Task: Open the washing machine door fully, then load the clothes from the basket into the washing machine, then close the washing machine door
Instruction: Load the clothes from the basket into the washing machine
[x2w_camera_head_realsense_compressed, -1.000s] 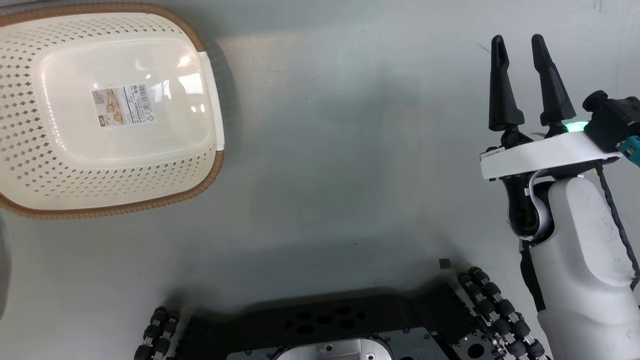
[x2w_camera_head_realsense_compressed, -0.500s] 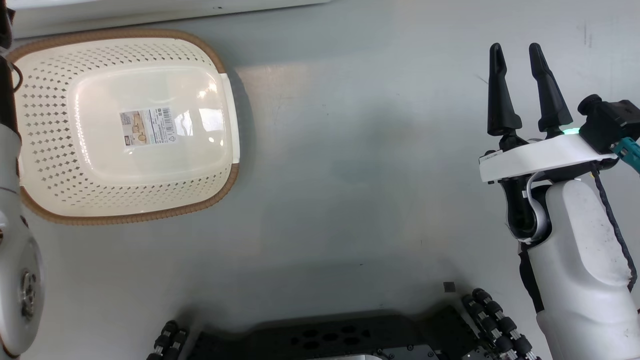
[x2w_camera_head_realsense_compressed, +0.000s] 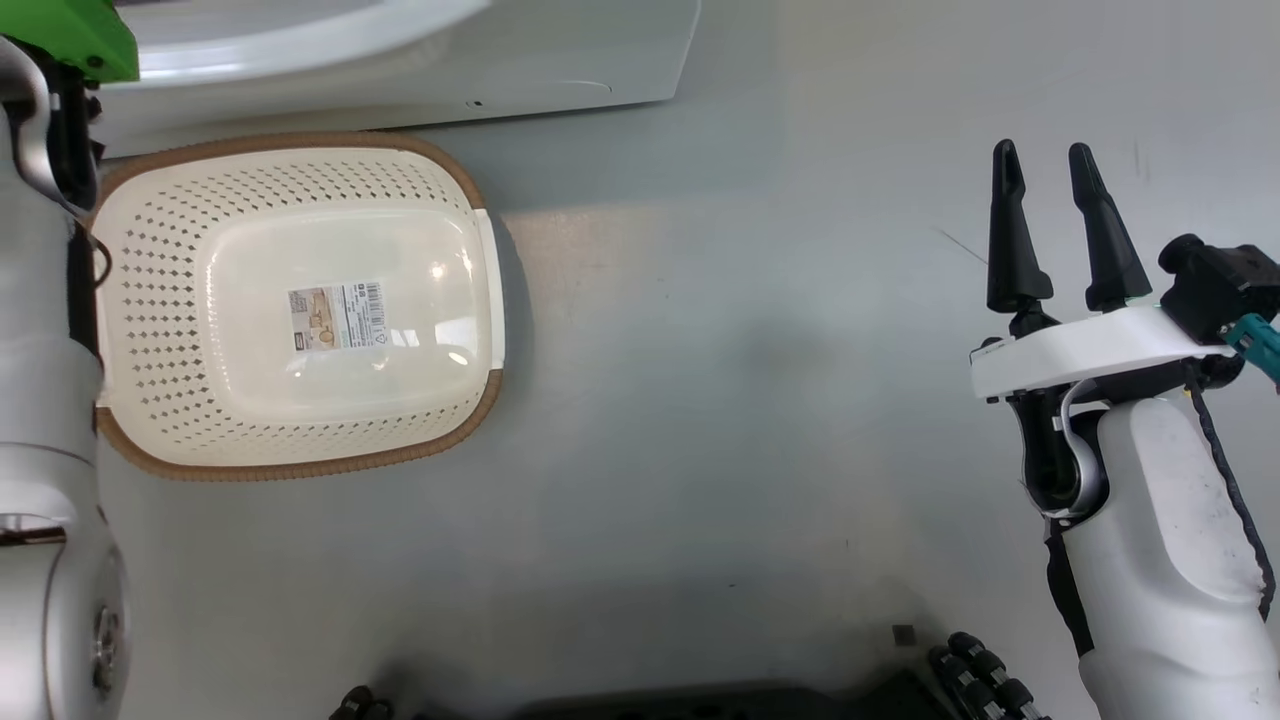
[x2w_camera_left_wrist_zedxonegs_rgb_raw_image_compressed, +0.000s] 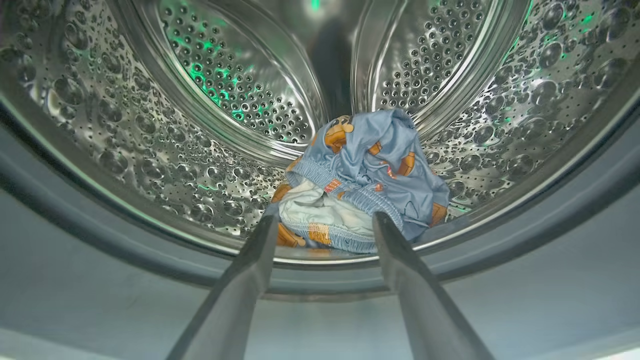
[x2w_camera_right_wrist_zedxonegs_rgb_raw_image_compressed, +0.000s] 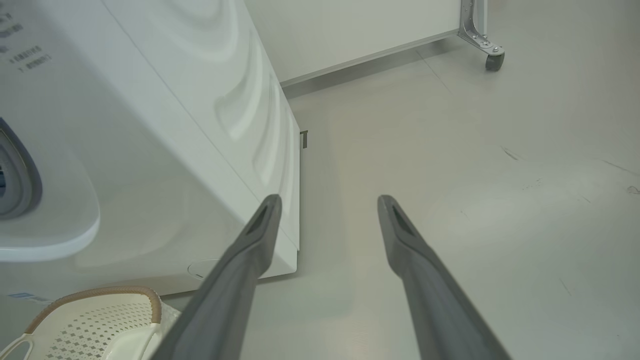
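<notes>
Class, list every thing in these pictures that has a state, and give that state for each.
basket: upright on the floor, empty.
clothes: bunched, lying in the drum.
washing machine: open, drum exposed.
left gripper: open, aimed into the drum.
right gripper: open, empty, over the floor.

White wheeled partition (x2w_camera_right_wrist_zedxonegs_rgb_raw_image_compressed: 350, 30) stands on grey floor (x2w_camera_right_wrist_zedxonegs_rgb_raw_image_compressed: 475, 175).

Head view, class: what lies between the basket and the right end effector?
Nothing but bare grey floor lies between the basket and the right end effector; the head view shows this.
</notes>
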